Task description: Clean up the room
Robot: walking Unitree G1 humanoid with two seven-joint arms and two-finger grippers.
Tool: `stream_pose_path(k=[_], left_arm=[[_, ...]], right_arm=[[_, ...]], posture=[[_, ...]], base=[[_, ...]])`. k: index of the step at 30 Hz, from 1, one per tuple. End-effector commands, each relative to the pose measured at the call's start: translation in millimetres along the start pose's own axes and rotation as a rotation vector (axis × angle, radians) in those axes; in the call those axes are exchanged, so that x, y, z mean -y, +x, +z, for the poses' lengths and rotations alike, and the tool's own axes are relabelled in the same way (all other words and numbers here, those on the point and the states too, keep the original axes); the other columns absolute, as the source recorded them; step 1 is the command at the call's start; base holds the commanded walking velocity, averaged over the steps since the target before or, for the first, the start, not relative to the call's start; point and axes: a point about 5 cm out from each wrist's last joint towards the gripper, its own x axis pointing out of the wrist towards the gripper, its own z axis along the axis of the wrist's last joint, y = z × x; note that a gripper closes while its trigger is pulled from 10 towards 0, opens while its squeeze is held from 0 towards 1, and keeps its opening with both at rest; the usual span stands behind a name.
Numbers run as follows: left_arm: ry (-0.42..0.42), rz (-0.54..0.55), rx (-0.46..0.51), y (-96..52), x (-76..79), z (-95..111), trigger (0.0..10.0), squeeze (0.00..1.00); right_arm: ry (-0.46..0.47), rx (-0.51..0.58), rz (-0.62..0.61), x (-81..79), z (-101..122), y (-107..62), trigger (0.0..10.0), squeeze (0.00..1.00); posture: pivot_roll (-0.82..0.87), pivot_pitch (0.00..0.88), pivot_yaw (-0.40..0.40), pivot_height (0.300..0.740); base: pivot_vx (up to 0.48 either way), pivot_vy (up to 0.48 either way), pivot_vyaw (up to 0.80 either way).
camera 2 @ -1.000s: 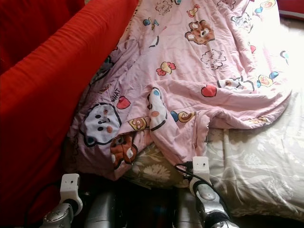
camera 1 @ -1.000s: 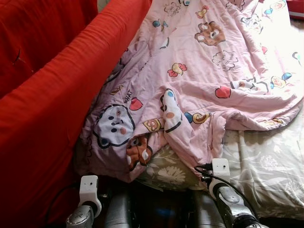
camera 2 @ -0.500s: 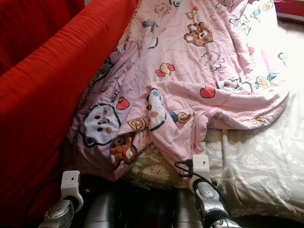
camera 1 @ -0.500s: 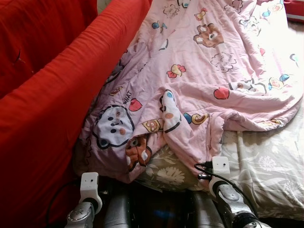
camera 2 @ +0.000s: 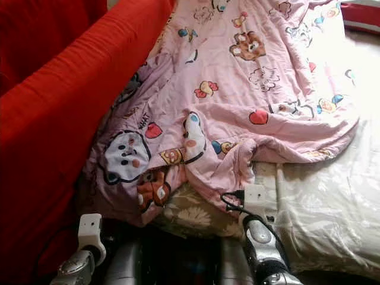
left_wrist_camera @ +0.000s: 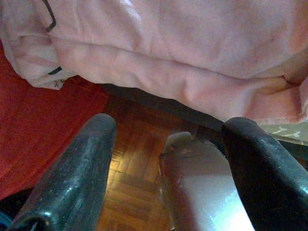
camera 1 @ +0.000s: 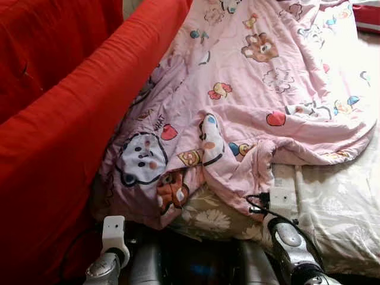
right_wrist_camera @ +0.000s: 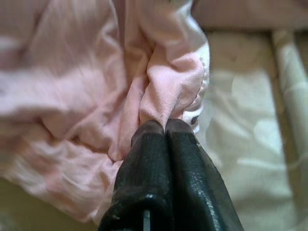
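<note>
Pink quilt [camera 1: 249, 101] rumpled on bed [camera 1: 338, 208]; right pincer [right_wrist_camera: 166, 126] clamped on its hem fold, left pincer [left_wrist_camera: 168, 130] apart below. Thin pinch may slip when pulled.

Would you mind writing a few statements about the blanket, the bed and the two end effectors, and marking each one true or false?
1. The right end effector is shut on a fold of the pink blanket. True.
2. The left end effector is gripping the blanket's edge. False: it is open, below the hanging edge, with wooden floor seen between its fingers.
3. The blanket covers the whole floral sheet. False: the sheet is bare on the robot's right side of the bed.
4. A red padded side runs along the bed on the robot's left. True.
5. The blanket is plain pink. False: it is printed with cartoon bears and hearts.
</note>
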Motion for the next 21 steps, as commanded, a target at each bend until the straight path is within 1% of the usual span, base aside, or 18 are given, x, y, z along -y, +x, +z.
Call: stream_pose_path(k=[1,2,4,7,15,16,17,21], left_arm=[[-0.007,0.021,-0.074,-7.3,-4.7,-19,10.0,0.0],[-0.007,0.021,-0.074,-7.3,-4.7,-19,10.0,0.0],[-0.009,0.023,-0.079,-7.8,-4.4,-20,10.0,0.0],[-0.01,0.023,-0.081,-8.0,-4.2,-21,10.0,0.0],[-0.007,0.025,-0.088,-8.4,-5.9,-21,10.0,0.0],[-0.007,0.025,-0.088,-8.4,-5.9,-21,10.0,0.0],[-0.006,0.025,-0.09,-8.6,-6.1,-22,10.0,0.0],[-0.002,0.023,-0.095,-9.0,-6.5,-23,10.0,0.0]], right_arm=[[0.032,0.026,0.01,-3.9,-2,-2.7,10.0,0.0],[0.032,0.026,0.01,-3.9,-2,-2.7,10.0,0.0],[0.051,0.087,0.023,-7.1,6,-2.6,10.0,0.0],[0.052,0.095,0.019,-7.0,7,-2.5,10.0,0.0],[0.057,0.11,0.023,-7.7,8,-3.0,10.0,0.0],[0.057,0.11,0.023,-7.7,8,-3.0,10.0,0.0],[0.056,0.107,0.024,-7.8,7,-3.3,10.0,0.0],[0.06,0.1,0.024,-8.2,4,-4.2,10.0,0.0]], posture=[[-0.01,0.194,0.031,0.626],[-0.01,0.194,0.031,0.626],[-0.01,0.193,0.031,0.626],[-0.01,0.192,0.031,0.626],[-0.01,0.184,0.036,0.671],[-0.01,0.184,0.036,0.671],[-0.01,0.181,0.039,0.681],[-0.01,0.179,0.04,0.693]], base=[[0.0,0.0,0.0],[0.0,0.0,0.0],[0.0,0.0,0.0],[0.0,0.0,0.0],[0.0,0.0,0.0],[0.0,0.0,0.0],[0.0,0.0,0.0],[0.0,0.0,0.0]])
